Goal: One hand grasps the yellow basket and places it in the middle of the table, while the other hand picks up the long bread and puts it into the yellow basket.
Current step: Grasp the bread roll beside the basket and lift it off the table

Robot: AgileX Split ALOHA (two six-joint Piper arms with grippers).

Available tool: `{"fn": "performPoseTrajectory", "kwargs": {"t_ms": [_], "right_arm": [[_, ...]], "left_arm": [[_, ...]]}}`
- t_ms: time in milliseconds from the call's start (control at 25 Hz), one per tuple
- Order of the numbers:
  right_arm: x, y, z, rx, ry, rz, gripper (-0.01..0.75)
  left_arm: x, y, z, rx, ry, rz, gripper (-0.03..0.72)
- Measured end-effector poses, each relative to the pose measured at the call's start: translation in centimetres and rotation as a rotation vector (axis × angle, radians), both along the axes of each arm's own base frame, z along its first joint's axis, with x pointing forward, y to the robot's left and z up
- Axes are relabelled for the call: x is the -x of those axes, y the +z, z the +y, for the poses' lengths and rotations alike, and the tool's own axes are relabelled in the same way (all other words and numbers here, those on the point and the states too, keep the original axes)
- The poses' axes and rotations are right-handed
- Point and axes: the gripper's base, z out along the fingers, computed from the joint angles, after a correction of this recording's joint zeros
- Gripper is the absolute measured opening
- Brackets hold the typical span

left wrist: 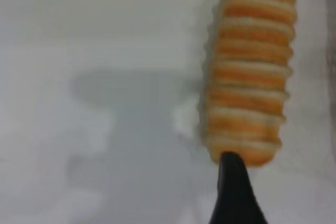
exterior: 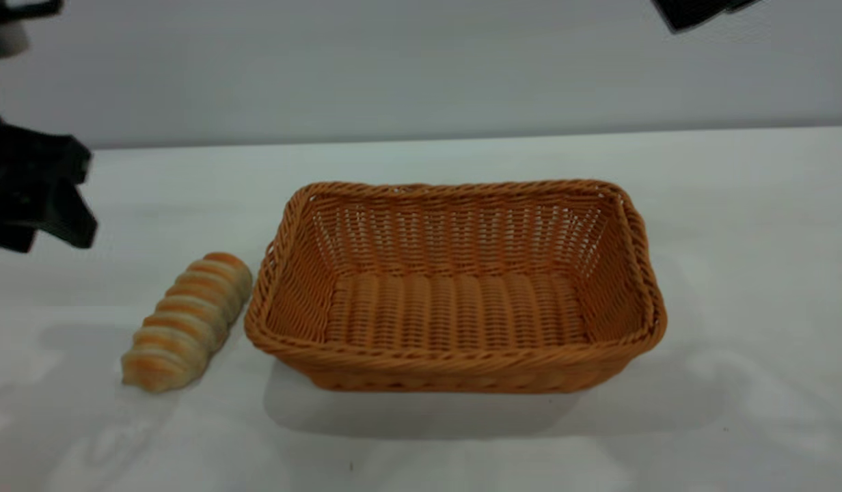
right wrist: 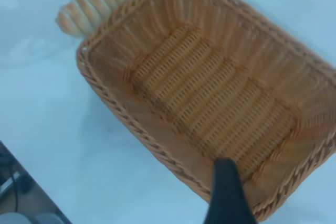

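Observation:
The yellow basket (exterior: 455, 362) stands empty and upright on the white table (exterior: 749, 225), near its middle. The long bread (exterior: 188, 320) lies on the table just left of the basket, close to its left rim. My left gripper (exterior: 86, 198) hovers open and empty above the table, left of and behind the bread; one of its fingers (left wrist: 233, 192) shows in the left wrist view over the bread's end (left wrist: 249, 66). My right gripper (exterior: 701, 10) is high at the top right, open and empty; one finger (right wrist: 226, 192) shows over the basket (right wrist: 210, 93), with the bread (right wrist: 97, 1) beyond it.
A grey wall runs behind the table. A dark table edge with cables (right wrist: 16, 192) shows in the right wrist view. White tabletop lies in front of and to the right of the basket.

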Motion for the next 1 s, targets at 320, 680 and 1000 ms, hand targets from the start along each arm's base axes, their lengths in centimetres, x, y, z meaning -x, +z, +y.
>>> {"fn": "performPoseTrajectory", "kwargs": {"t_ms": [320,680,1000], "right_arm": [[3.4,3.3,-0.8,-0.021,0.056,-0.081,0.558],[5.8,4.7,-1.3,-0.026,0.102,-0.098,0.558],[6.0,4.6,-1.3,-0.021,0.112,-0.086,0.558]], "left_arm": [[-3.5,-3.8,-3.3,-0.013,-0.093,0.065,0.516],[-4.7,-9.0,-3.9,-0.043,-0.128,0.162,0.516],[-4.9,-10.9,-3.8,-0.071,-0.173,0.166,0.514]]}}
